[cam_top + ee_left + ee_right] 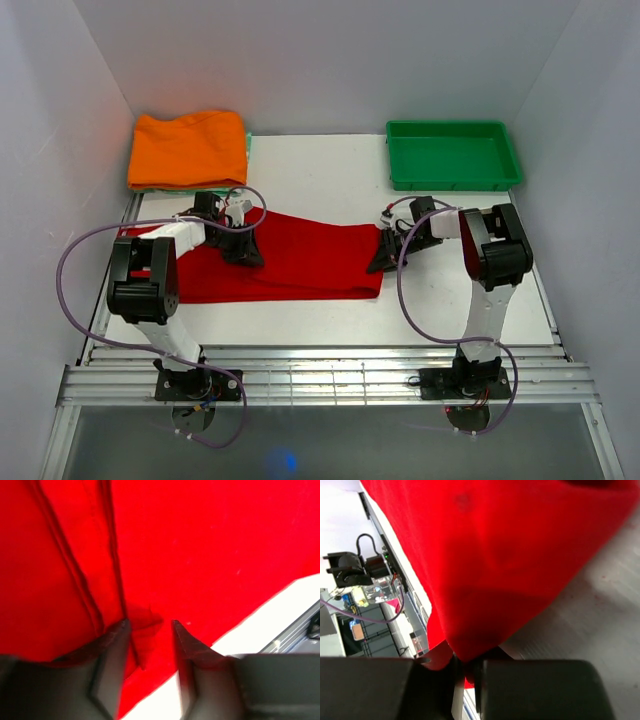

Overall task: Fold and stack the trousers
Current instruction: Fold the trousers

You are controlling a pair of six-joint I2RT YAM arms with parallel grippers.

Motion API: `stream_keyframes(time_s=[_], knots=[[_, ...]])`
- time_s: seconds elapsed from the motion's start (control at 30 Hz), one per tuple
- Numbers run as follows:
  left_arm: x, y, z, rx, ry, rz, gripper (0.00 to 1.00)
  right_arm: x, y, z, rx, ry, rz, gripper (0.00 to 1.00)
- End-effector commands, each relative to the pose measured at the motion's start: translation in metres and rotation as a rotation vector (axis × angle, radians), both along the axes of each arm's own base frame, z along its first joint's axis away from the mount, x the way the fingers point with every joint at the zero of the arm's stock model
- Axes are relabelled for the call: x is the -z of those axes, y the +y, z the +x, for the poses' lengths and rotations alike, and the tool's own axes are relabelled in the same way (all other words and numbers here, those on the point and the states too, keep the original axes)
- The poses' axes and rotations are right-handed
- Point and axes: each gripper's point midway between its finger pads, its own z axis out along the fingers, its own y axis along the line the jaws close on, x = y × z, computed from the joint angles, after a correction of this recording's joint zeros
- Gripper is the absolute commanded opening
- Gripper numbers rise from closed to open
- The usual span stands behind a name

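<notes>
The left arm point(143, 282) and the right arm point(498, 252) are alike: bulky black joint housings joined by white links. A thin purple cable point(62, 268) hangs in a loose loop off the left, and a second cable point(401, 290) of the same purple off the right. Each arm rises from a small black base point(190, 384). The left gripper point(150, 626) has dark wedge-shaped fingers point(111, 665) tapering to points. The right gripper point(465, 672) seems blunt, black and blocky, though it is blurred this close.
</notes>
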Motion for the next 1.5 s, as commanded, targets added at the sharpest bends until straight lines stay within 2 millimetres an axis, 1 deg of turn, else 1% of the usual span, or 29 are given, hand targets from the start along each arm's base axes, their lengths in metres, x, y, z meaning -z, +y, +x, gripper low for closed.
stream_keyframes(time_s=[0.0,0.03,0.07,0.1,0.13,0.17,0.2,0.23,0.27,0.3,0.37,0.4,0.47,0.6,0.7,0.77,0.87,0.9,0.97,1.03,1.07,1.1,1.17,1.23,1.3,1.33,1.4,1.43,1.47], knots=[[-0.034,0.009,0.015,-0.021,-0.089,-0.021,0.59,0.017,-0.021,0.008,0.018,-0.057,-0.088,0.08],[-0.051,0.012,0.021,-0.021,-0.136,-0.03,0.62,0.015,-0.027,0.01,0.034,-0.063,-0.088,0.08],[-0.059,0.013,0.024,-0.011,-0.153,-0.035,0.63,0.006,-0.032,0.013,0.045,-0.097,-0.085,0.08],[-0.062,0.034,0.021,-0.031,-0.14,-0.03,0.64,0.006,-0.045,0.013,0.078,-0.088,-0.095,0.08],[-0.074,0.039,0.026,-0.029,-0.158,-0.046,0.66,-0.002,-0.051,0.015,0.089,-0.114,-0.096,0.08],[-0.076,0.045,0.025,-0.037,-0.153,-0.049,0.67,-0.003,-0.059,0.014,0.089,-0.13,-0.1,0.08],[-0.078,0.062,0.022,-0.075,-0.134,-0.052,0.68,-0.004,-0.072,0.011,0.092,-0.129,-0.113,0.08],[-0.079,0.071,0.022,-0.075,-0.145,-0.046,0.69,-0.007,-0.082,0.011,0.1,-0.137,-0.119,0.08],[-0.08,0.079,0.022,-0.088,-0.154,-0.041,0.7,-0.007,-0.098,0.012,0.132,-0.137,-0.129,0.08],[-0.08,0.095,0.021,-0.126,-0.155,-0.028,0.7,-0.005,-0.107,0.004,0.119,-0.138,-0.147,0.08],[-0.08,0.112,0.02,-0.145,-0.173,-0.006,0.73,-0.007,-0.124,0.0,0.129,-0.152,-0.167,0.08],[-0.08,0.125,0.016,-0.177,-0.162,-0.005,0.75,-0.006,-0.14,0.0,0.139,-0.175,-0.183,0.08],[-0.082,0.136,0.013,-0.186,-0.174,-0.006,0.8,-0.014,-0.158,-0.005,0.17,-0.165,-0.186,0.08],[-0.094,0.165,0.011,-0.263,-0.202,-0.038,0.84,-0.026,-0.184,-0.006,0.161,-0.198,-0.213,0.08],[-0.092,0.177,0.014,-0.284,-0.205,-0.014,0.85,-0.032,-0.201,-0.005,0.137,-0.217,-0.254,0.08],[-0.086,0.179,0.016,-0.283,-0.194,-0.012,0.85,-0.036,-0.214,-0.001,0.119,-0.235,-0.297,0.08],[-0.078,0.178,0.026,-0.272,-0.194,-0.051,0.86,-0.034,-0.229,-0.003,0.081,-0.217,-0.342,0.08],[-0.077,0.178,0.033,-0.266,-0.208,-0.054,0.86,-0.038,-0.235,-0.001,0.063,-0.219,-0.364,0.08],[-0.074,0.176,0.045,-0.253,-0.225,-0.072,0.87,-0.034,-0.239,-0.001,0.047,-0.194,-0.367,0.08],[-0.071,0.165,0.051,-0.229,-0.225,-0.091,0.87,-0.037,-0.241,0.004,0.052,-0.183,-0.358,0.08],[-0.067,0.159,0.05,-0.224,-0.214,-0.098,0.87,-0.032,-0.24,0.006,0.056,-0.163,-0.346,0.08],[-0.065,0.151,0.054,-0.204,-0.224,-0.097,0.86,-0.035,-0.24,0.013,0.081,-0.156,-0.341,0.1],[-0.062,0.143,0.054,-0.208,-0.212,-0.105,0.86,-0.028,-0.24,0.019,0.109,-0.132,-0.33,0.18],[-0.06,0.136,0.052,-0.2,-0.213,-0.11,0.86,-0.019,-0.241,0.023,0.163,-0.085,-0.332,0.35],[-0.059,0.134,0.049,-0.214,-0.211,-0.116,0.86,-0.011,-0.242,0.019,0.196,-0.053,-0.316,0.51],[-0.059,0.133,0.048,-0.215,-0.214,-0.116,0.86,-0.005,-0.241,0.012,0.219,-0.009,-0.306,0.58],[-0.058,0.133,0.047,-0.227,-0.218,-0.111,0.86,0.001,-0.247,0.008,0.278,-0.002,-0.286,0.74],[-0.058,0.131,0.043,-0.231,-0.221,-0.108,0.86,0.001,-0.251,0.005,0.308,0.003,-0.283,0.77],[-0.058,0.131,0.041,-0.235,-0.22,-0.108,0.86,0.007,-0.257,-0.004,0.366,0.029,-0.273,0.79]])
